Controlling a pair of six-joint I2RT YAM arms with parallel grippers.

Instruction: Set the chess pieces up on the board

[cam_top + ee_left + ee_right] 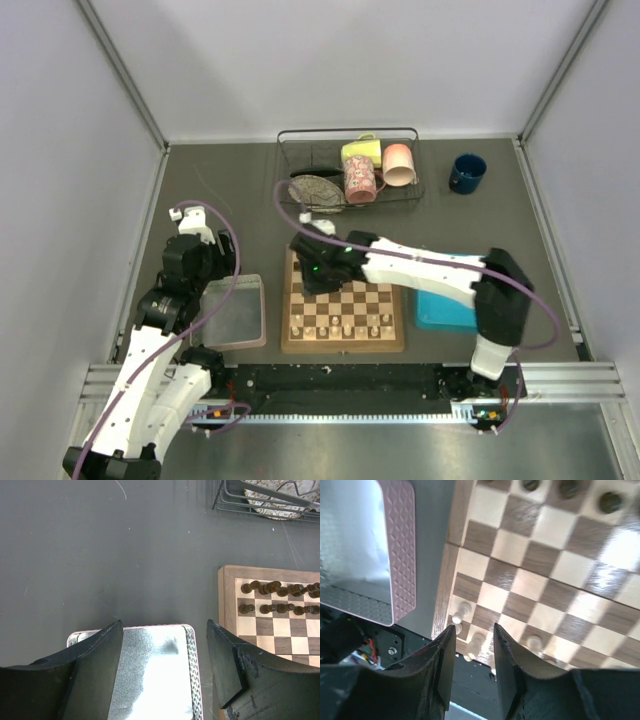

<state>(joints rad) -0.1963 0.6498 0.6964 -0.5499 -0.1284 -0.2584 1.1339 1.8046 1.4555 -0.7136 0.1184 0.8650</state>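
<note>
The chessboard [340, 345] lies at the table's near middle. Pale cream pieces [345, 328] stand in its near rows. In the left wrist view, dark brown pieces [272, 587] stand in two rows at the board's [227, 600] far side. My right gripper [318, 275] hovers over the board's left part. In the right wrist view it [473, 630] is open and empty above the pale pieces [461, 611] at the near left corner. My left gripper [165, 630] is open and empty above the clear pinkish tray [190, 650].
A wire basket [348, 135] with mugs and a plate stands at the back. A dark blue mug [466, 172] stands to its right. A blue tray [445, 312] lies right of the board, partly under the right arm. The pinkish tray [232, 312] lies left of the board.
</note>
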